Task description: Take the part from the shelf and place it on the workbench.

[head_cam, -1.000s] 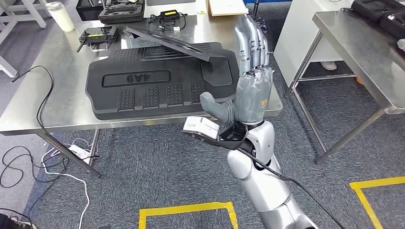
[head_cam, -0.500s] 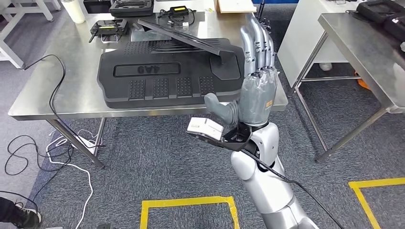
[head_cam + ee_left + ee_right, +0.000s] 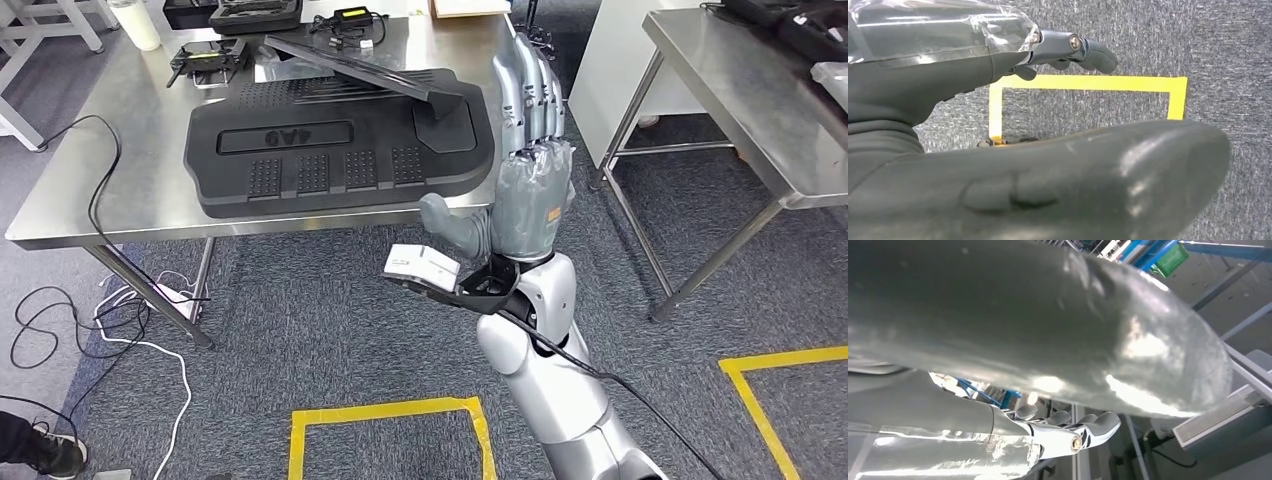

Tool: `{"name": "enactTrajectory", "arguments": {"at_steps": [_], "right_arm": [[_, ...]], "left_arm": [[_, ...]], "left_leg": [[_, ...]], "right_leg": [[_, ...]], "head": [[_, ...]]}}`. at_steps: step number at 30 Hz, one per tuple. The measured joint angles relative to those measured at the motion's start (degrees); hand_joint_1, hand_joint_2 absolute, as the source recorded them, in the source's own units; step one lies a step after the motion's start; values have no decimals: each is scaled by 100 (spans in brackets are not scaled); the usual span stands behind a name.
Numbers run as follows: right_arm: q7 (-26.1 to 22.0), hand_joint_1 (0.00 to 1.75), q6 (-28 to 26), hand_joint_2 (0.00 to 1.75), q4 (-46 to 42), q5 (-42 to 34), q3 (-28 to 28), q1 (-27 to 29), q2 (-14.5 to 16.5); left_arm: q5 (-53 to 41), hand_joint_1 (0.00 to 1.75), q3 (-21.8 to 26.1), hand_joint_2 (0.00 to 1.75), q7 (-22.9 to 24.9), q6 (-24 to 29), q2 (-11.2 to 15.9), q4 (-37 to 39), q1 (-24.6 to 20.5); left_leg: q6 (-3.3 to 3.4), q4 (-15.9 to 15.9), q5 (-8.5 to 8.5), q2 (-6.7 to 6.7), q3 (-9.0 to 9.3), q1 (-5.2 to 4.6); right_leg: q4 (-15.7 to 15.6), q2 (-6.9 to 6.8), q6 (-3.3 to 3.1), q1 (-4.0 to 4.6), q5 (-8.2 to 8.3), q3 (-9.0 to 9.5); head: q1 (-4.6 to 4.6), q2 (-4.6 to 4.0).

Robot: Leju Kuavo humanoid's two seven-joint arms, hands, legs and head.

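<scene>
Okay, my right hand (image 3: 528,200) is raised beside the tabletop (image 3: 90,190), fingers (image 3: 527,85) straight, close together, holding nothing. I judge the large black part (image 3: 340,145) already lies on the tabletop, just left of those fingers, apparently untouched. Next I'd lower the arm clear.

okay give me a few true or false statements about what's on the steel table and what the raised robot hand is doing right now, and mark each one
1. The large black molded part lies on the steel table. True.
2. The right robot hand grips the black part. False: it is raised with fingers straight, holding nothing.
3. A long flat black panel rests tilted on top of the molded part. True.
4. Yellow floor tape marks the carpet near the robot. True.
5. A handheld controller hangs from the table's front edge. False: it sits on the tabletop, at the far side.
</scene>
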Motion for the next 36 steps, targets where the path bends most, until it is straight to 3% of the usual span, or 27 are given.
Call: {"name": "enactTrajectory", "arguments": {"at_steps": [1,4,5,7,9,10,11,12,15,16,20,21,23,25,26,27,28,30,31,32,36], "right_arm": [[2,0,0,0,-4,2,0,-1,0],[16,0,0,0,-8,14,0,-3,-2],[26,0,0,0,-9,19,0,-5,-3],[40,0,-1,0,-13,22,0,-7,-5],[44,0,-2,0,-16,21,0,0,-10],[46,0,-2,0,-16,21,0,6,-15],[49,0,-2,0,-16,20,0,11,-20],[52,0,-2,0,-16,19,0,12,-24],[54,0,-2,0,-26,3,0,3,-32],[50,0,-2,0,-32,-7,0,0,-35],[32,0,-2,0,-40,-43,0,5,-44],[27,0,-1,0,-40,-43,0,2,-44],[22,0,-1,0,-40,-42,0,3,-44],[21,0,-1,0,-40,-41,0,10,-44],[20,0,-1,0,-40,-40,0,14,-44],[20,0,-1,0,-40,-40,0,15,-44],[20,0,0,0,-40,-40,0,16,-44],[19,0,-1,0,-46,-41,0,14,-44],[18,0,-2,0,-50,-43,0,13,-44],[16,0,-2,0,-55,-45,0,12,-44],[16,0,-2,0,-60,-62,0,14,-47]], "left_arm": [[-2,0,0,0,2,0,0,0,-4],[-8,0,-1,0,13,0,0,0,-3],[-13,0,-1,0,17,0,0,0,-10],[-27,0,-2,0,22,-1,0,0,-33],[-37,0,-8,0,28,-5,0,1,-39],[-38,0,-16,0,31,-7,0,1,-37],[-38,0,-25,0,34,-9,0,2,-36],[-38,0,-33,0,37,-9,0,2,-36],[-39,0,-48,0,42,-9,0,2,-39],[-39,0,-53,0,44,-9,0,2,-42],[-35,0,-78,0,50,-5,0,2,-42],[-34,0,-82,0,52,-3,0,2,-40],[-33,0,-86,0,55,0,0,2,-36],[-32,0,-87,0,58,0,0,2,-31],[-31,0,-88,0,59,0,0,2,-29],[-30,0,-88,0,59,0,0,2,-28],[-29,0,-88,0,59,0,0,2,-28],[-29,0,-88,0,60,0,0,2,-34],[-29,0,-89,0,60,0,0,2,-37],[-28,0,-90,0,62,0,0,2,-36],[-18,0,-92,0,68,6,0,2,-19]], "left_leg": [[31,-198,42,-1,92,-12],[134,-267,112,8,55,-23],[177,-283,156,16,27,-12],[257,-315,248,34,-58,7],[290,-309,318,38,-164,-1],[290,-301,348,39,-213,-4],[284,-289,376,39,-261,-5],[273,-273,399,38,-305,-3],[218,-196,444,34,-405,-8],[186,-173,462,33,-431,-15],[32,-124,491,25,-501,-18],[-1,-9,384,18,-552,-13],[-54,581,-49,7,-769,0],[-87,1313,-448,8,-991,6],[-91,1500,-523,8,-1016,7],[-86,1474,-500,8,-935,8],[-72,1199,-382,8,-729,8],[-29,335,-103,5,-182,9],[-2,-10,-5,5,5,0],[24,-180,32,4,82,-8],[178,-220,131,17,11,-24]], "right_leg": [[15,-3,27,7,15,-18],[25,-7,125,6,64,-56],[77,-1,159,0,7,-89],[489,18,218,-15,-345,-265],[1223,27,264,-29,-805,-513],[1500,27,280,-36,-930,-577],[1596,27,290,-44,-953,-551],[1471,26,294,-52,-875,-420],[353,30,260,-61,-473,272],[100,36,235,-52,-411,397],[-43,50,76,-36,-305,371],[-62,41,26,-46,-261,344],[-74,23,-43,-52,-181,265],[-61,14,-59,-41,-120,169],[-53,11,-56,-37,-93,126],[-44,11,-47,-36,-68,88],[-32,11,-34,-37,-46,56],[7,12,0,-30,-18,7],[31,13,22,-20,-8,-13],[49,12,46,-11,4,-28],[97,12,180,-23,1,-81]], "head": [[-2,0],[-2,0],[7,0],[45,0],[81,0],[85,0],[89,0],[95,0],[117,0],[119,0],[96,0],[79,0],[34,0],[8,0],[5,0],[2,0],[-2,0],[-10,0],[-11,0],[-12,0],[-10,0]]}}
